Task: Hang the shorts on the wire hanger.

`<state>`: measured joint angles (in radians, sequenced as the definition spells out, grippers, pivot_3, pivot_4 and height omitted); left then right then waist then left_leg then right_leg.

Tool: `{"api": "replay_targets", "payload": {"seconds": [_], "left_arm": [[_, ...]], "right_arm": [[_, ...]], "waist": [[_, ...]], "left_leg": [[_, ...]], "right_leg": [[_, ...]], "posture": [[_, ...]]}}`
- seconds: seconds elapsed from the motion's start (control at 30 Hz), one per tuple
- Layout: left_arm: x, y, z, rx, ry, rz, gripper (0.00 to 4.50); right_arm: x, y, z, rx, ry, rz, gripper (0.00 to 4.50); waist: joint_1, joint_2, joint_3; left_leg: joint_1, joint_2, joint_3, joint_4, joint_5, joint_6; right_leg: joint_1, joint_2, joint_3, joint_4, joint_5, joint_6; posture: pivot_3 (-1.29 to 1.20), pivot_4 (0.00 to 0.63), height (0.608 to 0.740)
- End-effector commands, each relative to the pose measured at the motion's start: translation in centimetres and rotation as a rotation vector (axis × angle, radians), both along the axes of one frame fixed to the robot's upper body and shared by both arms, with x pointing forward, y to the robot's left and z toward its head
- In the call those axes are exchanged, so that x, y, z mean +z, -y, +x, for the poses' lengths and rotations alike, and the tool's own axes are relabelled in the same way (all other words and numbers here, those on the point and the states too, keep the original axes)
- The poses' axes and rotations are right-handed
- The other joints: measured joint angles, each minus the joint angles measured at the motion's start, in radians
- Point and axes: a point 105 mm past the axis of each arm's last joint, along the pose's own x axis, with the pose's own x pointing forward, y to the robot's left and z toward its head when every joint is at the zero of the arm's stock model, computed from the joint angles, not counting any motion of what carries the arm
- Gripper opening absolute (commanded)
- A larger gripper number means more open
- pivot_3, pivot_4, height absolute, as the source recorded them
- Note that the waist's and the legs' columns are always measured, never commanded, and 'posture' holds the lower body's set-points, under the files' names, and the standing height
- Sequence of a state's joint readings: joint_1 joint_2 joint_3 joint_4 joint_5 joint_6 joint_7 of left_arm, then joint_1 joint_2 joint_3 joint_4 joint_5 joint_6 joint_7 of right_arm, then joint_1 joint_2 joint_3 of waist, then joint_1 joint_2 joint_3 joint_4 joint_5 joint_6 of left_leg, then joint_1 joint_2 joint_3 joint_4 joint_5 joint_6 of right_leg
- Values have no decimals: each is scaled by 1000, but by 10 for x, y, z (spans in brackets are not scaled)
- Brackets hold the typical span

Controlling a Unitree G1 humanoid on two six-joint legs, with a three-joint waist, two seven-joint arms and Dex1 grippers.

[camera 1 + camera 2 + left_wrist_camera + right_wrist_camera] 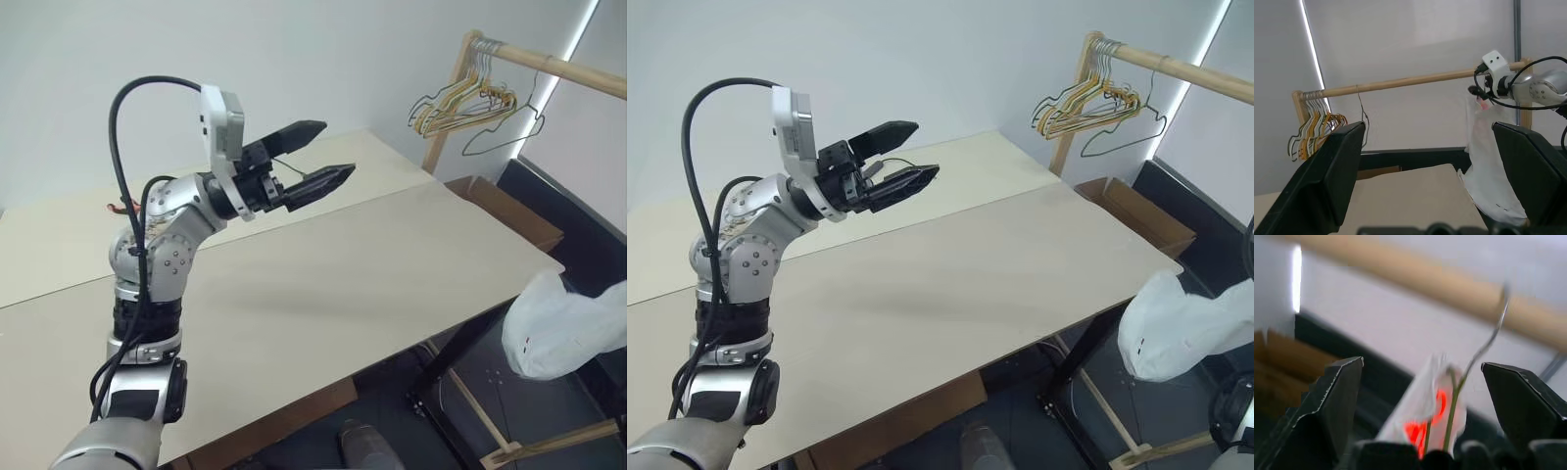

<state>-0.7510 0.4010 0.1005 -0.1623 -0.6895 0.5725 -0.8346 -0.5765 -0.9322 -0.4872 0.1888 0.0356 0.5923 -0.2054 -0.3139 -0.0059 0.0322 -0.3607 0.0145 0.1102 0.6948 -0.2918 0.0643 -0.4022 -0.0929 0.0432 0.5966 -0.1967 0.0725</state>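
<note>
We see the left gripper (315,155) raised over the table (372,255), fingers spread wide and empty. The right gripper (1422,382) also stands wide apart. The shorts (1488,161) hang on the wire hanger (1469,367), hooked on the wooden rail (1400,82) beyond the table's edge.

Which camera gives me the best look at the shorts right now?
The left wrist view: the shorts show nearly full length, hanging below the wooden rail beside the right gripper. The eye views catch a white bundle at the frame edge; the right wrist view a blurred patch.
</note>
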Motion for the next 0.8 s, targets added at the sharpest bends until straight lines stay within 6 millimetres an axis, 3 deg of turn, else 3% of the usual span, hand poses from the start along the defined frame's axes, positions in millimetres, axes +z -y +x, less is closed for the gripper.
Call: {"api": "replay_targets", "payload": {"seconds": [0.03,0.1,0.17,0.33,0.47,0.6,0.7,0.8], "left_arm": [[3,-15,0,71,38,8,4500],[-4,-26,1,114,36,51,4500],[-13,-36,2,167,32,95,4500],[-40,-58,-15,238,16,213,4500],[-59,-75,-29,303,-12,295,4500],[-81,-91,-43,322,-56,401,4500],[-90,-98,-56,306,-96,451,4500],[-91,-99,-62,295,-103,462,4500]], "right_arm": [[59,-92,3,335,266,-361,4487],[43,-142,20,660,198,-373,4487],[24,-179,30,917,132,-319,4487],[-18,-248,49,1392,-91,-213,4487],[-50,-295,40,1746,-319,-204,4487],[-74,-315,29,1948,-495,-212,4487],[-85,-317,30,1978,-552,-218,4487],[-92,-316,31,1983,-575,-210,4487]], "waist": [[-3,0,0],[-3,-1,0],[-2,-4,2],[19,-7,4],[80,-8,4],[157,-8,4],[215,-8,4],[271,-8,4]], "left_leg": [[1,0,0,0,0,0],[3,1,0,-1,0,0],[8,1,0,-1,0,0],[9,1,-1,-1,-1,1],[5,1,0,-2,-1,1],[4,2,0,-4,-1,0],[1,2,0,-5,-2,-2],[-12,2,1,-1,-1,-4]], "right_leg": [[0,0,1,0,0,0],[0,2,1,0,0,0],[4,2,0,0,0,0],[7,-1,0,-1,1,0],[1,-2,-1,-1,6,-8],[-4,0,-3,0,4,-13],[-6,0,-5,0,3,-14],[-20,-1,-7,3,4,-16]], "posture": [[-246,0,740],[-231,0,740],[-207,0,740],[-126,0,740],[-55,0,740],[5,0,740],[49,0,740],[68,0,740]]}}
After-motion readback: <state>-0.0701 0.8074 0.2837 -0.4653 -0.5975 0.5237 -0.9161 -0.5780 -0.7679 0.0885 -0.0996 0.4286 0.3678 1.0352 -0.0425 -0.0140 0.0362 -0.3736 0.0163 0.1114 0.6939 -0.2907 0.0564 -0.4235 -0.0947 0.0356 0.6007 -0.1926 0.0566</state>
